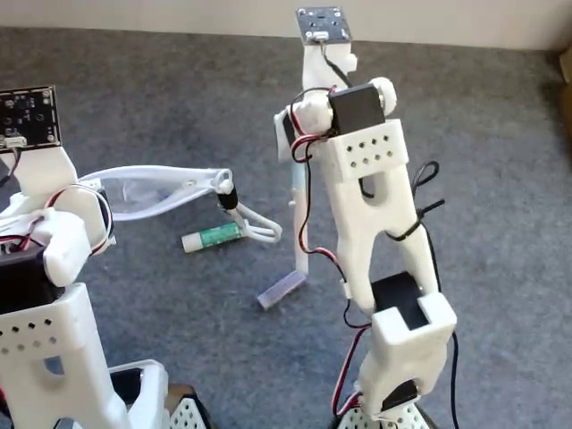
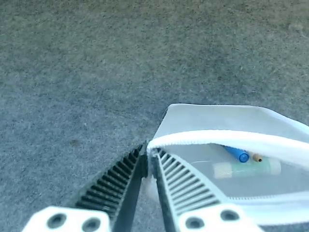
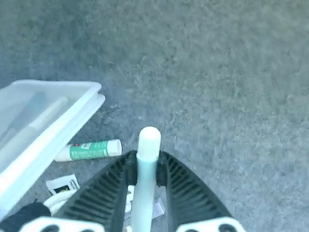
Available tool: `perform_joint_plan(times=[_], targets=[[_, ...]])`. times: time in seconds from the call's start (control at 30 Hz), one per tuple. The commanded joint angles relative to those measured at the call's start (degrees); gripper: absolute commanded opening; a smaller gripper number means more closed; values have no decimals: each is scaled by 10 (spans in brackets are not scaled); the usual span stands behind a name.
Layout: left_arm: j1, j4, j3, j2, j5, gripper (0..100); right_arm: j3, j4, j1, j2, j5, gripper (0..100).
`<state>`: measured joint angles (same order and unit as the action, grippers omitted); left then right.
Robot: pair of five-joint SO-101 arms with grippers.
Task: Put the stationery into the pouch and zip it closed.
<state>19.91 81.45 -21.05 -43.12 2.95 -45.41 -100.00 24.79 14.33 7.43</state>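
A translucent pouch (image 1: pixel 147 192) is held up over the grey carpet with its mouth open. My left gripper (image 2: pixel 148 153) is shut on the pouch's rim (image 2: pixel 203 137). Through the pouch wall I see a blue pen (image 2: pixel 236 153) and a pale stick (image 2: pixel 246 168). My right gripper (image 3: pixel 147 157) is shut on a pale white pen (image 3: pixel 148 142), which hangs upright over the carpet (image 1: pixel 301 241), to the right of the pouch. A green glue stick (image 1: pixel 212 237) lies on the carpet between pouch and pen, also seen in the right wrist view (image 3: pixel 89 150).
A pale lilac block (image 1: pixel 281 290) lies on the carpet near the pen's lower end. A white loop (image 1: pixel 259 228) and a black-tipped piece (image 1: pixel 228 192) sit at the pouch's right end. Open carpet stretches beyond the arms.
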Motion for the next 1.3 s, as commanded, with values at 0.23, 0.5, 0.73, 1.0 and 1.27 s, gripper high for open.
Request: perform_joint_plan(times=[0.23,0.5,0.73,1.0,1.27], targets=[[7,-6,-10,2,7,6,251,127,30,-244,5,4],[7,-6,-10,2,7,6,507,310,63,-456,6,4],[7,-6,-10,2,7,6,636,407,68,-601,6,4],[7,-6,-10,2,7,6,720,502,116,-735,6,4],[7,-5,-10,2,7,6,778,560,190,-815,6,4]])
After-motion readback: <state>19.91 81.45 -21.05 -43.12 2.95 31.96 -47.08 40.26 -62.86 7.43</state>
